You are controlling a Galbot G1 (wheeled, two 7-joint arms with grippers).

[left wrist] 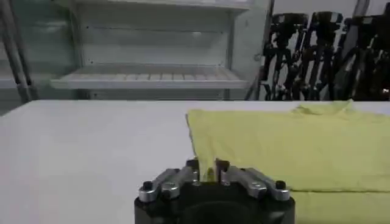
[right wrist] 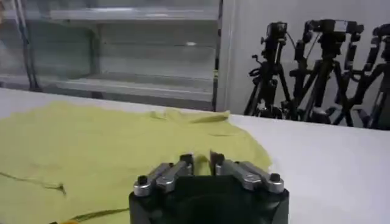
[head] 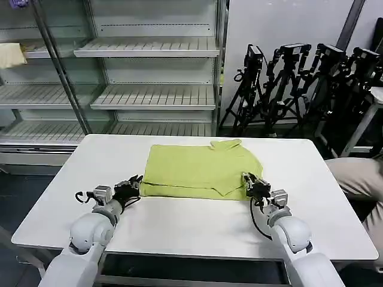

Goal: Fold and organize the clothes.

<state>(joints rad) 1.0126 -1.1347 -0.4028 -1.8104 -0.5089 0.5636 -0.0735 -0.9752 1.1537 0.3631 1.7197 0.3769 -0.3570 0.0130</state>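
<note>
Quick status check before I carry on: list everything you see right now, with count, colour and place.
Shirt: one, lime yellow-green, partly folded, lying flat at the middle of the table, collar toward the right.
Table: one, white, directly in front of the robot.
Shelving unit: one, pale metal with bare shelves, behind the table.
Tripods: several, black, standing at the back right by the wall.
Person's leg: one, in beige trousers, at the table's right edge, touching nothing.
Left end effector: one, black and silver, at the shirt's near left corner, fingers nearly closed at the fabric edge.
Right end effector: one, black and silver, at the shirt's near right corner, fingers nearly closed.
</note>
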